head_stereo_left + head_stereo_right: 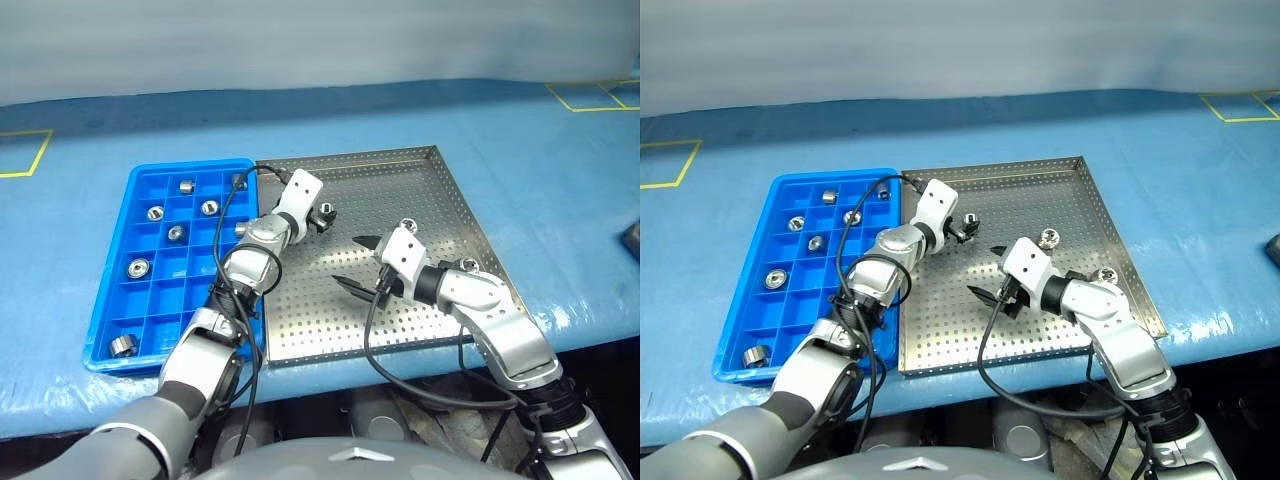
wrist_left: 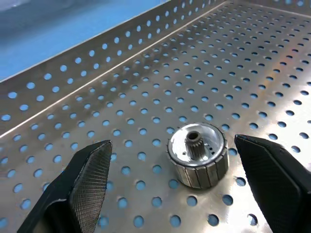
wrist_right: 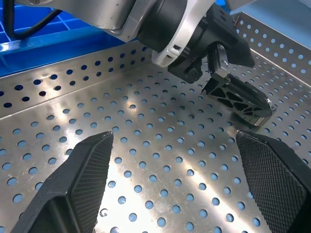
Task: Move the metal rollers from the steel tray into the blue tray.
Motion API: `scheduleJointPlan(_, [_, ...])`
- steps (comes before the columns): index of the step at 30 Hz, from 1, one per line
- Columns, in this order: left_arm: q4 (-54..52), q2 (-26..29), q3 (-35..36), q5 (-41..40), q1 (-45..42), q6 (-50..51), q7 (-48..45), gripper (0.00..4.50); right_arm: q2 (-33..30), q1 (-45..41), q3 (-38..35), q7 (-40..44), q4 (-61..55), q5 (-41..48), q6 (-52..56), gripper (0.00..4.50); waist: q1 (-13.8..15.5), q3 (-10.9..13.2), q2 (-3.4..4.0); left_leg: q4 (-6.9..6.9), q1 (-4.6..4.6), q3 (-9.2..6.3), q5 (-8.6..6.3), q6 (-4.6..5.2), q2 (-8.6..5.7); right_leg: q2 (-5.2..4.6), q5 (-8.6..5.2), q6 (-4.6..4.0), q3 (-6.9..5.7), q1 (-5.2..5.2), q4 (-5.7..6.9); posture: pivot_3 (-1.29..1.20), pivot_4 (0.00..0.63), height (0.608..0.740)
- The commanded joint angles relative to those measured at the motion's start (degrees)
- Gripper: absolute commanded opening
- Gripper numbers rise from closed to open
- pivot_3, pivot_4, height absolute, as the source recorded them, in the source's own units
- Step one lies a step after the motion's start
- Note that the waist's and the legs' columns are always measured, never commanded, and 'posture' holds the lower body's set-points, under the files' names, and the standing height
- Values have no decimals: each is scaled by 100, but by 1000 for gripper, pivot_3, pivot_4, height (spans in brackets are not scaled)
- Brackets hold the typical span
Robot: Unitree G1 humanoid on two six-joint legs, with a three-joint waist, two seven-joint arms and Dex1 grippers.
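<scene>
Left pincer (image 2: 170, 189) is spread wide around a metal roller (image 2: 198, 154) sitting on the steel tray (image 1: 400, 320), not gripping; right pincer (image 3: 187, 184) spread too; blue tray (image 1: 110, 320) alongside

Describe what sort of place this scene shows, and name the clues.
Probably a workshop or lab bench for parts sorting: a perforated steel tray, a blue tray with gridded compartments, and metal rollers on a blue-covered table.
</scene>
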Motion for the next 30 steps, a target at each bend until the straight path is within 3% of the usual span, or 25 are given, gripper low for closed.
scheduleJointPlan(1, [498,-60,65,2,-344,-250,2,4460,19,-24,-78,-30,-180,20,-108,4227,-5,0,0,0,0,0,0,1,-2,1,0,0,-1,0,0,-247,150,740])
scheduleJointPlan(13, [2067,-213,198,-33,-922,-969,-127,4460,-41,66,-95,-4,-285,-12,-84,4227,-47,0,0,0,0,0,0,2,-12,1,0,3,-2,1,-1,-277,150,740])
scheduleJointPlan(17, [2070,-261,268,-62,-884,-1009,-197,3558,-28,58,-91,-30,-304,-12,-71,4227,-71,0,0,0,0,0,-1,2,-11,1,0,4,-2,2,-1,-277,150,740])
scheduleJointPlan(22, [1942,-173,288,-45,-793,-966,-238,1890,-20,22,-72,-22,-271,-18,-83,4227,-91,0,0,0,0,0,-1,3,-11,-1,0,4,-1,2,-1,-261,150,740])
scheduleJointPlan(30, [1745,-117,321,-84,-656,-941,-303,1755,28,-87,-8,21,-189,-31,-106,4227,-84,0,0,0,1,-1,0,1,-11,-10,1,5,-1,2,1,-244,150,740])
